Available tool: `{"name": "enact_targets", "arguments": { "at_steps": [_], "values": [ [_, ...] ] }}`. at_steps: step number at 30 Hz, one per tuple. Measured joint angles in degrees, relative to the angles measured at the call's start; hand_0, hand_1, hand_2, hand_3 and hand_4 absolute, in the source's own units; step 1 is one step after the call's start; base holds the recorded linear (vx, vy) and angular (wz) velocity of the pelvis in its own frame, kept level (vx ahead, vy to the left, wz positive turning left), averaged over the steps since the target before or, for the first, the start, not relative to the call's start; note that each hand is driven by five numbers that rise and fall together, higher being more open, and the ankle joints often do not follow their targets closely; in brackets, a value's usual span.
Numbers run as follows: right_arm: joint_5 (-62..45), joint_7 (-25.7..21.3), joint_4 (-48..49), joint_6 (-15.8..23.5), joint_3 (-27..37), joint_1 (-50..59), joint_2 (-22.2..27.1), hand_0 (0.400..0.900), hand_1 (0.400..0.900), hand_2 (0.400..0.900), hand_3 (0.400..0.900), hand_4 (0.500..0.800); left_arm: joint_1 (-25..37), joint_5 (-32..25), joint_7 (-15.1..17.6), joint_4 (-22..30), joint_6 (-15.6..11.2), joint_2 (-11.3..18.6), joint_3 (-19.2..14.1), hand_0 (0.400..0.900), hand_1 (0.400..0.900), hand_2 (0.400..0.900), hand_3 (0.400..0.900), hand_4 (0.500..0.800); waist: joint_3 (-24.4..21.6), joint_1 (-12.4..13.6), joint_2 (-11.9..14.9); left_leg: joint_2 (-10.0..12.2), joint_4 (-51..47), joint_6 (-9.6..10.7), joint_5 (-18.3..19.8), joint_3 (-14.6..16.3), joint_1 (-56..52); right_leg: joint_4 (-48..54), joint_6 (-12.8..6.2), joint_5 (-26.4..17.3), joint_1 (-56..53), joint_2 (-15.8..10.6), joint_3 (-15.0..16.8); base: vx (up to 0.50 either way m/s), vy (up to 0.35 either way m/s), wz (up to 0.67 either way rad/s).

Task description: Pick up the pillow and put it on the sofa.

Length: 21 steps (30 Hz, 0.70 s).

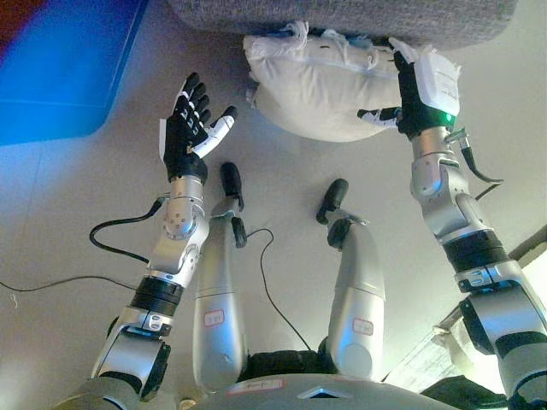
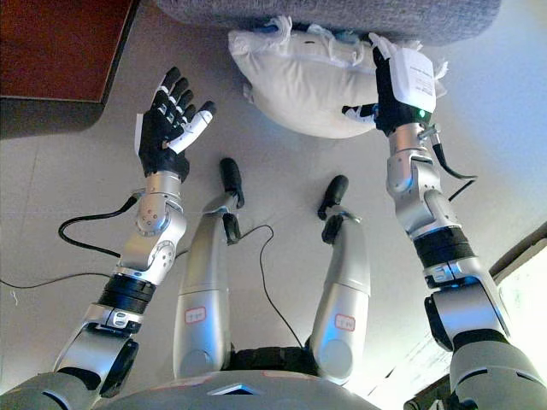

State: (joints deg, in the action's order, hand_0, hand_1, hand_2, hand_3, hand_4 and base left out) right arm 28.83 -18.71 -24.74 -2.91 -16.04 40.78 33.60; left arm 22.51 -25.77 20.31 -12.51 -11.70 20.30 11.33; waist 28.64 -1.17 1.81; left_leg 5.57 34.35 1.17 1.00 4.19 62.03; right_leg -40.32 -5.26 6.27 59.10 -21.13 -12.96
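A white pillow [image 1: 320, 85] lies on the floor against the base of the grey sofa [image 1: 359, 15] at the top of both views. My right hand [image 1: 408, 90] rests on the pillow's right end, fingers straight up along it and the thumb pressed against the front of the cloth. My left hand [image 1: 190, 124] is raised to the left of the pillow, a short gap away, with its fingers spread and nothing in it.
A dark brown piece of furniture [image 2: 51, 51] fills the upper left corner. A pale object [image 1: 427, 359] and a dark edge [image 1: 534, 243] show at the lower right. Beige floor [image 1: 77, 196] lies between.
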Motion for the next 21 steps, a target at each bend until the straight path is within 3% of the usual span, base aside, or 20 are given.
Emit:
{"name": "enact_targets", "arguments": {
  "at_steps": [11,18,20,21],
  "values": [
    [-5.19,-1.07,-9.24,-1.91,-6.19,14.59,0.22,0.9,0.9,0.9,0.9,0.8,2.5,-0.02,1.56,0.03,-0.93,1.14,-0.02,0.9,0.9,0.9,0.9,0.8,0.78,0.48,0.1,-0.93,5.19,-0.57,0.26,-1.57,8.19,-4.08,-0.28,1.03,6.75,-1.31,-0.23,-0.01,0.006,0.06],
    [-14.06,-0.27,-13.43,-3.29,-10.8,21.33,1.24,0.9,0.9,0.9,0.9,0.8,2.17,-2.13,1.7,0.05,-0.94,2.72,-0.02,0.9,0.9,0.9,0.9,0.8,0.8,0.57,0.16,-1.05,5.18,-0.36,0.65,-2.89,11.65,-4.31,-0.07,1.24,9.01,-1.55,-1.39,0.02,0.025,0.05],
    [-17.07,0.33,-13.74,-3.45,-11.03,22.8,1.1,0.837,0.837,0.837,0.837,0.762,2.18,-2.22,1.71,0.05,-0.93,2.78,-0.02,0.9,0.9,0.9,0.9,0.8,0.9,0.47,0.34,-1.09,5.21,-0.43,0.23,-3.33,12.62,-4.25,0.02,1.3,9.54,-1.46,-1.95,0.01,0.01,0.02],
    [-18.12,0.35,-13.84,-3.44,-11.48,23.19,1.06,0.702,0.702,0.702,0.702,0.681,2.15,-2.29,1.69,0.05,-0.93,2.78,-0.02,0.9,0.9,0.9,0.9,0.8,0.94,0.39,0.43,-1.1,5.18,-0.33,0.17,-3.62,13.0,-4.22,0.02,1.31,9.61,-1.45,-2.28,0.02,0.015,0.05]
  ]
}}
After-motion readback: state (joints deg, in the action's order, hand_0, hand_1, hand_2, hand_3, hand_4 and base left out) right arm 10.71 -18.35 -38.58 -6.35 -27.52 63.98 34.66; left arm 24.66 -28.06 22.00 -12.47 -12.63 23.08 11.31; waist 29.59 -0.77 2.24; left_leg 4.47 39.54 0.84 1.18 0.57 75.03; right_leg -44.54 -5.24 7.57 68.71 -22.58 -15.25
